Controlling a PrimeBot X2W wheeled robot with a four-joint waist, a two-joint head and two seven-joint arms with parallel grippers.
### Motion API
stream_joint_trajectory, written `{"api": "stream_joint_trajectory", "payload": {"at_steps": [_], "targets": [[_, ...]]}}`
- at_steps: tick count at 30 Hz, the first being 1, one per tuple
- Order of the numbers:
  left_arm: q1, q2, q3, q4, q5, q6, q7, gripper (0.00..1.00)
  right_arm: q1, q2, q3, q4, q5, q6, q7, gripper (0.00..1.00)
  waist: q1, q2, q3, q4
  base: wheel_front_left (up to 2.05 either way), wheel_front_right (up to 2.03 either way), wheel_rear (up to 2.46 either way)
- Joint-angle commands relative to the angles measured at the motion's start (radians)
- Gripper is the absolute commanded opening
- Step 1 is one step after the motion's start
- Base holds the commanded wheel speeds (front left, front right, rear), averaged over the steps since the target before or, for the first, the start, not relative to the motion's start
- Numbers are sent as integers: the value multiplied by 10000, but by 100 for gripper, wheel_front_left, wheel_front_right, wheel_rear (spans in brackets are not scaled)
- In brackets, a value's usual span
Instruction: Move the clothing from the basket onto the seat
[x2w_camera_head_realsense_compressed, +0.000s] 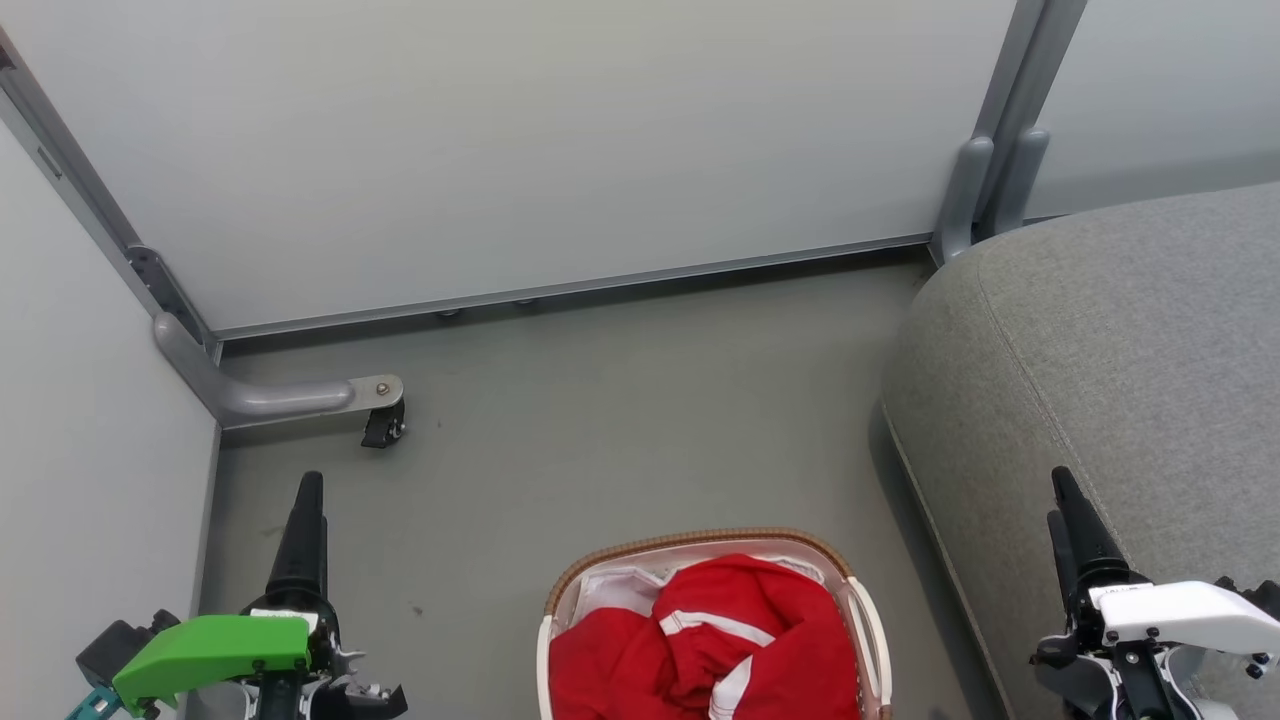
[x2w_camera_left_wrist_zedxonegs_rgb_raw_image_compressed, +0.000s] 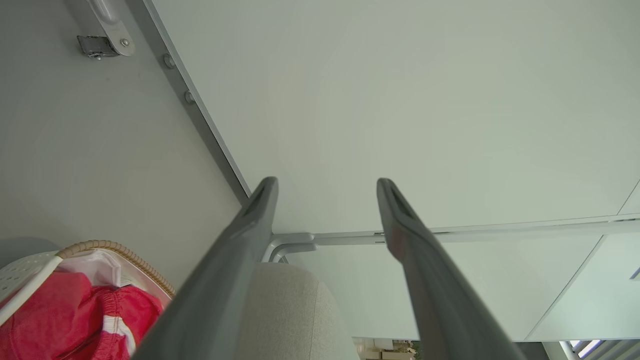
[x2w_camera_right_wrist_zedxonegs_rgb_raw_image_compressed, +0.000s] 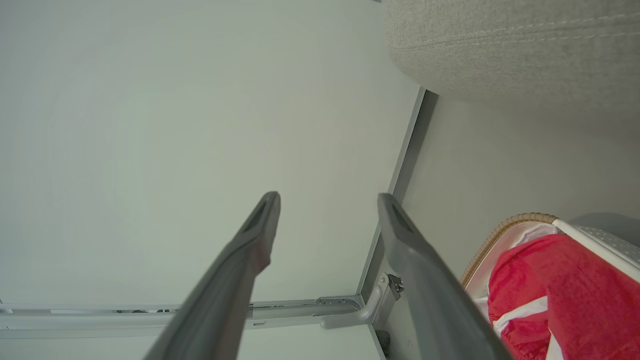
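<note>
Noted left claw (x2w_camera_left_wrist_zedxonegs_rgb_raw_image_compressed: 326, 182) open wide: two dark fingers well apart, with nothing in their grip. Found right claw (x2w_camera_right_wrist_zedxonegs_rgb_raw_image_compressed: 327, 197) spread likewise, gripping nothing. Placed both low in head view, left at lower left behind a green cover (x2w_camera_head_realsense_compressed: 210, 645), right at lower right behind a white cover (x2w_camera_head_realsense_compressed: 1180, 610), fingers pointing up frame. Saw neither touching clothing or basket; right claw lies in front of the seat's near edge in that view.

Logged basket (x2w_camera_head_realsense_compressed: 700, 540) on floor (x2w_camera_head_realsense_compressed: 600, 430) between the claws, at bottom centre, cut off by the frame edge. Noted brown woven rim, white handles at both sides. Saw clothing (x2w_camera_head_realsense_compressed: 720, 640) heaped inside, bright red with white stripes, rising to about rim level. Spotted white liner (x2w_camera_head_realsense_compressed: 615, 590) at back left of the heap.

Recorded seat (x2w_camera_head_realsense_compressed: 1100, 350) near the basket on the robot's right, with a strip of floor between. Noted light grey weave, a stitched seam along the top, rounded corner toward the wall.

Farther back, logged a small black caster (x2w_camera_head_realsense_compressed: 383, 428) on a curved grey bracket at rear left. Recorded pale wall panels (x2w_camera_head_realsense_compressed: 500, 150) with a grey rail along the base, and a grey post (x2w_camera_head_realsense_compressed: 990, 170) at rear right, just behind the seat.
</note>
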Motion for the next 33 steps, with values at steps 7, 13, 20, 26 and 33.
{"api": "stream_joint_trajectory", "payload": {"at_steps": [7, 13, 20, 26, 33], "targets": [[-293, 60, -176, -421, 1330, -21, -330, 100, -141, -115, -155, -525, -1332, 2, -344, 100, 0, -1, 30, 28, 0, 0, 0], [-369, 68, -278, -615, 2656, -25, -551, 100, -132, -127, -169, -757, -2427, 2, -566, 100, 0, -1, 53, 49, 0, 0, 0], [-271, 78, -437, -727, 3921, 46, -798, 100, -22, -142, 5, -1126, -4193, 3, -813, 100, 0, -1, 63, 72, 0, 0, 0], [-147, 84, -546, -838, 5160, 139, -993, 100, 87, -148, 194, -1328, -5385, 3, -1008, 100, 0, -1, 84, 81, 0, 0, 0], [26, 91, -732, -736, 6373, 228, -1205, 100, 154, -160, 368, -1335, -6491, 3, -1218, 100, 0, -1, 113, 94, 0, 0, 0]]}}
